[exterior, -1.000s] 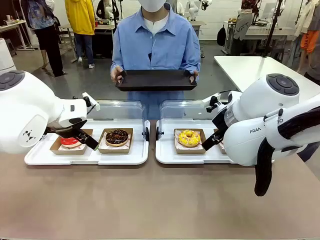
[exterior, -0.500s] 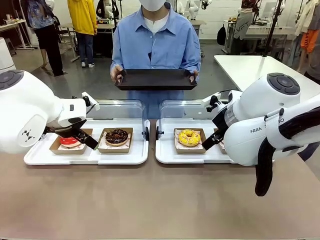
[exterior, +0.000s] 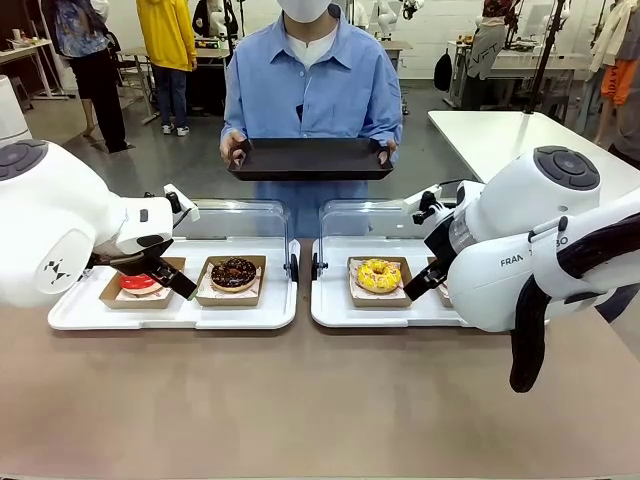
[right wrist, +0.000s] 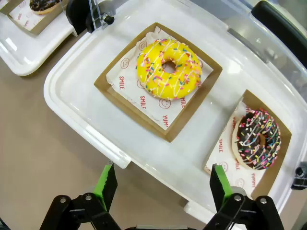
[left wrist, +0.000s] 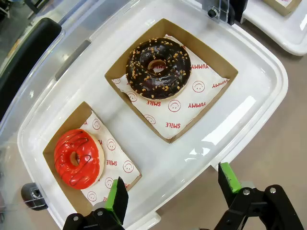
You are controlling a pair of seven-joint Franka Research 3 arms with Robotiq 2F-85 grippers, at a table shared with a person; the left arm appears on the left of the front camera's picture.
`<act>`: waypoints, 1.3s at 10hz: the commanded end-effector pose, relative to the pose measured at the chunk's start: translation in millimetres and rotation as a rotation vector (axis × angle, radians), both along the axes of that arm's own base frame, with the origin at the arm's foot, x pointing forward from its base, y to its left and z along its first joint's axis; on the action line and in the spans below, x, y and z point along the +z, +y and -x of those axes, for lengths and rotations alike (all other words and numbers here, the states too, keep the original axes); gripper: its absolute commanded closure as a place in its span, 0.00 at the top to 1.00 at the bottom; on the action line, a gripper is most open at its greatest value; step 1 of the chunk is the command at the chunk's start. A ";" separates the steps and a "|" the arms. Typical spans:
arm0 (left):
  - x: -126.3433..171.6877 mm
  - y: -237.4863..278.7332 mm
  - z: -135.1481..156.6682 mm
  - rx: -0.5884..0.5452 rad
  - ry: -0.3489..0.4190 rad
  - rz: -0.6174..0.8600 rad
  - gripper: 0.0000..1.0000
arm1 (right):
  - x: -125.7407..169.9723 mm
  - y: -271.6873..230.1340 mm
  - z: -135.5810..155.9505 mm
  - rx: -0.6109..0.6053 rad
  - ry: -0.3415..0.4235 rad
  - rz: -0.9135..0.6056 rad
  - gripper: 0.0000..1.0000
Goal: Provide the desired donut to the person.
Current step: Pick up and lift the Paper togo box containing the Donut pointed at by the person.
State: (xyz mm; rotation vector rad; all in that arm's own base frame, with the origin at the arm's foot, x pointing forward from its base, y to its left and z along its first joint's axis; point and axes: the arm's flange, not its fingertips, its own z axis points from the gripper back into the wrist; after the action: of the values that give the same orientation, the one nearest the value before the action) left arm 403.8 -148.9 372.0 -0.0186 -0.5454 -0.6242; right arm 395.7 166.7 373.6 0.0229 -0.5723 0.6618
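Over the last second almost nothing is altered. The left fingers (left wrist: 116, 195) are kept spread wide and empty, hung just above the near edge of the left white tray (left wrist: 249, 103), with the red donut (left wrist: 76, 158) close to one finger and the chocolate donut (left wrist: 158, 69) farther off. The right fingers (right wrist: 106, 184) are likewise kept wide apart with nothing held, above the near rim of the right white tray (right wrist: 72, 91), where the yellow donut (right wrist: 168, 69) and the sprinkled chocolate donut (right wrist: 257, 139) lie. All four donuts are left in their cardboard boxes on the desk (exterior: 300, 400). Only the black tray (exterior: 310, 158), held out in both hands by the person (exterior: 312, 80) across the desk, is shifted slightly toward the robot's left. It is judged that no donut is yet committed to; which one is wanted cannot be told, and the black tray is presented ready for a delivery.
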 end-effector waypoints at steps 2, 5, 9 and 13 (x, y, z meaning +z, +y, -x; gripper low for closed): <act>-0.1 0.0 0.1 0.000 0.000 0.000 1.00 | 0.0 0.1 0.0 0.000 0.000 0.000 1.00; 39.3 -3.1 11.3 -0.017 0.045 -0.071 1.00 | 35.9 -2.3 8.3 -0.055 0.020 0.000 1.00; 137.2 -16.2 26.9 0.017 0.032 -0.175 1.00 | 141.2 0.0 22.6 -0.099 0.079 -0.014 1.00; 225.4 -16.8 52.1 0.067 -0.061 -0.181 1.00 | 233.3 12.4 61.3 -0.159 0.038 0.088 1.00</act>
State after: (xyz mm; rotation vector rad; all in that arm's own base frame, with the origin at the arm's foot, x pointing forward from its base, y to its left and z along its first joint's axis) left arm 354.1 -165.0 594.3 0.1523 -0.5346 -0.6560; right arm 336.9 174.9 601.4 -0.0290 -0.5132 0.5572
